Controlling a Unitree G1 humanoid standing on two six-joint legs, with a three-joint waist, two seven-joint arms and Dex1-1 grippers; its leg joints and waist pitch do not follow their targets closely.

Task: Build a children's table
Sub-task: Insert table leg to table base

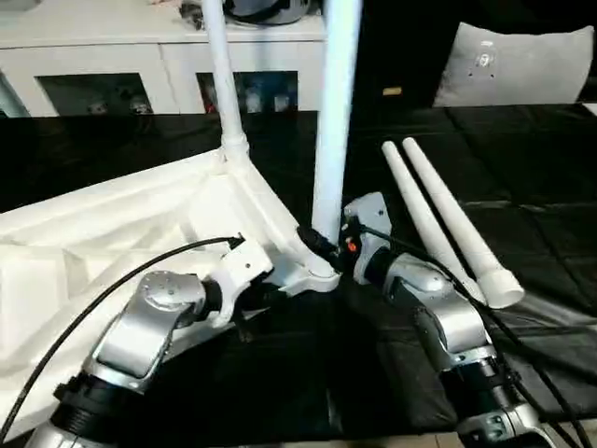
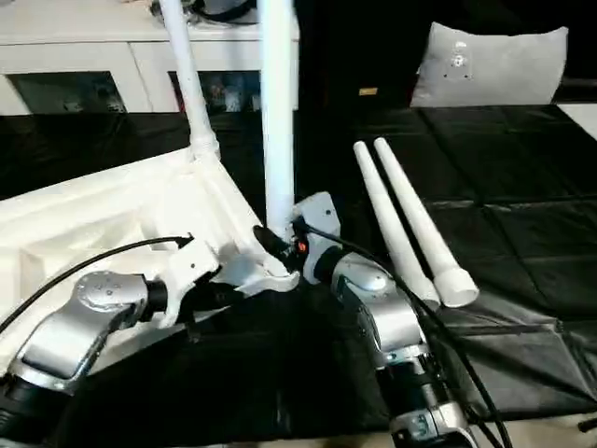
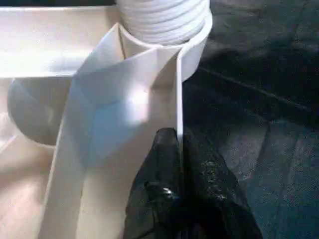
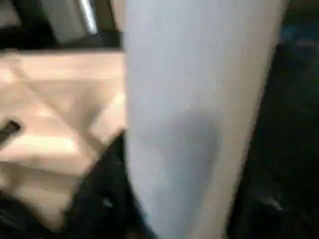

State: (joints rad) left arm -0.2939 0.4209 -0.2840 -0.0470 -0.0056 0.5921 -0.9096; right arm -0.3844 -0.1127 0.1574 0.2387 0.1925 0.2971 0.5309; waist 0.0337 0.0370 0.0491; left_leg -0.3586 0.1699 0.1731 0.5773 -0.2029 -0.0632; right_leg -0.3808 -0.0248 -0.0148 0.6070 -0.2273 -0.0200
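Step in hand: I am seating the 2nd tube leg (image 1: 334, 121) into the near corner socket (image 1: 312, 271) of the upturned tabletop (image 1: 112, 224); 1 leg (image 1: 222, 75) is already standing in the far corner socket.

Tabletop: it is lying ribbed side up on the black mat (image 1: 522, 233), tilted a little toward me, in front of the white cabinet (image 1: 103, 56).

Left gripper (image 3: 180, 144): my 2 black fingers are pressing together on the thin side wall of the tabletop, just short of the near socket, so I am pinning the rim rather than touching the leg.

Right gripper (image 1: 322, 245): I am clasping the base of the upright leg just above the socket; the wrist picture is smeared, so I am judging the hold mostly from the head views, where the fingers look to be wrapping the tube.

Spare parts: 2 more legs (image 1: 448, 219) are lying side by side on the mat to my right, well apart from the tabletop.

Progress: I am judging roughly half the legs placed, with this one perhaps not fully home.

Next move: I am expecting to need a straight downward push, maybe with a twist, while my left keeps the rim from sliding.

Risk: a leaning leg may jam in the socket or lift the corner.
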